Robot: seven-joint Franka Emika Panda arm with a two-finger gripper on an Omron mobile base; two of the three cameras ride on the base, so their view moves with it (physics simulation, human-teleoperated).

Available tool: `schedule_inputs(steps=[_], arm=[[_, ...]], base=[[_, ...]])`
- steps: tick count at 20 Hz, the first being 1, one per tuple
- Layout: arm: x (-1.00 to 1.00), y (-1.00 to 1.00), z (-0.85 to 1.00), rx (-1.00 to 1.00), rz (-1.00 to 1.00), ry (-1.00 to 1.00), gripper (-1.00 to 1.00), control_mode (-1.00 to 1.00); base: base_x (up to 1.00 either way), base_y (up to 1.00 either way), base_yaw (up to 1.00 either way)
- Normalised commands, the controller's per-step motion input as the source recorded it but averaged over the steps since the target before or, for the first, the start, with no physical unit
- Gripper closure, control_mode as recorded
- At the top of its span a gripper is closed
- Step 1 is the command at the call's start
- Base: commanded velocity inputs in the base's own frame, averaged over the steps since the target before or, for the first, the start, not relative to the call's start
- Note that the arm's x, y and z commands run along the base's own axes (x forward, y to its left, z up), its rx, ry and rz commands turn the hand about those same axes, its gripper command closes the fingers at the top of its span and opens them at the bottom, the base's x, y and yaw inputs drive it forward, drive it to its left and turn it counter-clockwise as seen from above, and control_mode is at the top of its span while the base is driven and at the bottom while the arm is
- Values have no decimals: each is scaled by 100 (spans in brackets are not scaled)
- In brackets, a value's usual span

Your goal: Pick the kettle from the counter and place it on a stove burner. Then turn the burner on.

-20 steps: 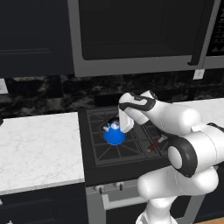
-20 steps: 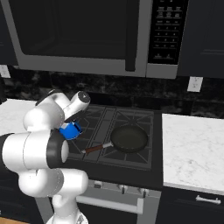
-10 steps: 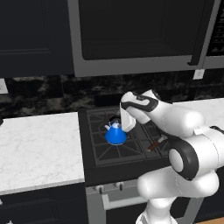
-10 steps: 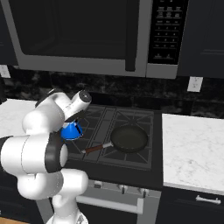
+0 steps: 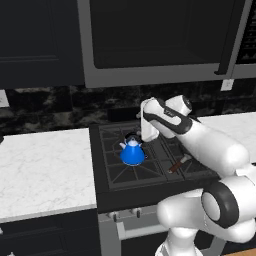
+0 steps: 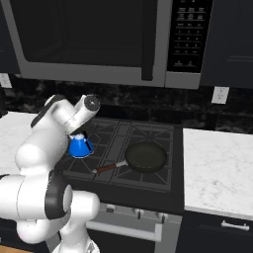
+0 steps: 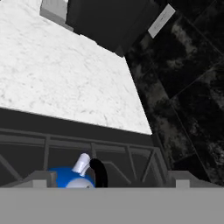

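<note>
The fingers stand spread and released, gripping nothing; the gripper (image 5: 144,136) hangs just above and behind the kettle (image 5: 132,152), whose black handle arches free beneath it. That fits a kettle set down and let go: it sits upright on the stove burner (image 5: 131,162) at the left front of the cooktop, so the placing part looks done and the burner is not yet turned on.

Going left to right, the counter (image 5: 45,167) of white marble lies bare beside the cooktop (image 6: 148,183), then comes the kettle (image 6: 80,146) on its grate, then a black frying pan (image 6: 146,156) with a brown handle on the burners to the right, well apart from the kettle. Small knobs (image 5: 123,215) sit along the stove's front edge, low and below the kettle. Above hangs a dark microwave (image 6: 99,39), against a black marbled backsplash (image 7: 183,87).
</note>
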Motion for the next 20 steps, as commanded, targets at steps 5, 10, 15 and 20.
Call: schedule_inputs(steps=[5,10,15,20], arm=[[-100,0,22,3,-14,-32,-100,-100],[-100,9,28,2,-14,-46,-100,-100],[-100,77,77,-16,-4,-34,-100,-100],[-100,100,17,-61,0,-10,-100,-100]], base=[[0,0,0],[0,0,0],[0,0,0],[0,0,0]])
